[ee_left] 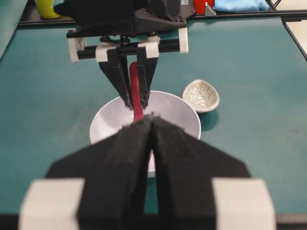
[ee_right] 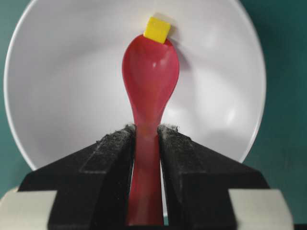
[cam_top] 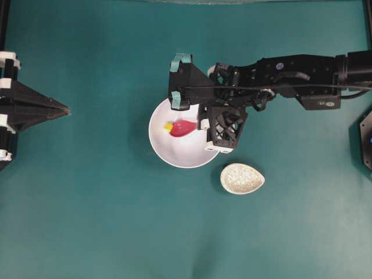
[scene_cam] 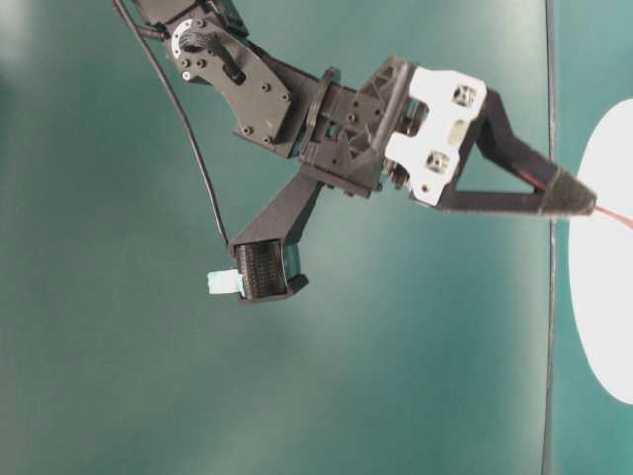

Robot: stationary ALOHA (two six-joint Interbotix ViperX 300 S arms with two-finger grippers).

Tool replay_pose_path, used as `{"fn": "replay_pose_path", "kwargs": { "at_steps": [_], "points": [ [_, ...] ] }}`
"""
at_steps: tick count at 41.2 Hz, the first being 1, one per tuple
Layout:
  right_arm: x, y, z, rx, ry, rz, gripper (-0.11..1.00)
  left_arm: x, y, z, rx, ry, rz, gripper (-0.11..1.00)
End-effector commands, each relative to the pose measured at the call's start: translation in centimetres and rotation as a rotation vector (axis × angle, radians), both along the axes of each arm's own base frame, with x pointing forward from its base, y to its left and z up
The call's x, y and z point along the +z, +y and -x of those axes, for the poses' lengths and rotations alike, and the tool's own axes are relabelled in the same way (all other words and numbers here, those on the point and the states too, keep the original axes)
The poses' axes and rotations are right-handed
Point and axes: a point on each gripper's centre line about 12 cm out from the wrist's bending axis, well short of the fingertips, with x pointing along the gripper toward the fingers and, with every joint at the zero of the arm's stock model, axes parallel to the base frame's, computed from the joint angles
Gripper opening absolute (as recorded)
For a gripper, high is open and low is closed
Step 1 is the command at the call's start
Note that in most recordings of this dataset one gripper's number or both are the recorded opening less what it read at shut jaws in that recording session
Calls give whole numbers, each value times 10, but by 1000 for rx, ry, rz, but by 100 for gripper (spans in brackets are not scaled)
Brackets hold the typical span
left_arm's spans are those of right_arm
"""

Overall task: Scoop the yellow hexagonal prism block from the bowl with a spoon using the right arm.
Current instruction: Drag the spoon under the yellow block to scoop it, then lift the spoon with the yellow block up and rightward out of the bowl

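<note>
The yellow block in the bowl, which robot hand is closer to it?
Right. The right gripper holds the spoon, whose tip touches the yellow block in the bowl. The left gripper sits far off at the table's edge.

A: The overhead view looks straight down on the green table, far enough to take in the bowl, the speckled spoon rest and both arms.

B: And the table-level one?

A: It sits close to the right arm and catches only a sliver of the bowl at its right edge.

B: The wrist views?

A: The left wrist camera looks along its own fingers across the table, at the bowl and spoon rest beyond. The right wrist camera is very near, looking down into the bowl, which nearly fills it. All four share the bowl.
</note>
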Motion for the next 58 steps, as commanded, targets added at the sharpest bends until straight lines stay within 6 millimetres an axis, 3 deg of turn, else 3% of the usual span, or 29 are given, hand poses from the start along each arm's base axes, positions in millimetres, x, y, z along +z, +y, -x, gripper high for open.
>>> {"fn": "replay_pose_path", "kwargs": {
  "at_steps": [1, 24, 41, 58],
  "points": [
    [9, -3, -2, -10, -52, 12, 24, 11, 0, -3, 1, -28, -3, 0],
    [2, -2, 14, -41, -157, 31, 24, 11, 0, -2, 0, -20, -2, 0],
    [2, 18, 30, -15, -226, 34, 24, 11, 0, -2, 0, -20, 0, 0],
    [26, 24, 37, -1, -329, 50, 24, 11, 0, -2, 0, -23, 0, 0]
  ]
}}
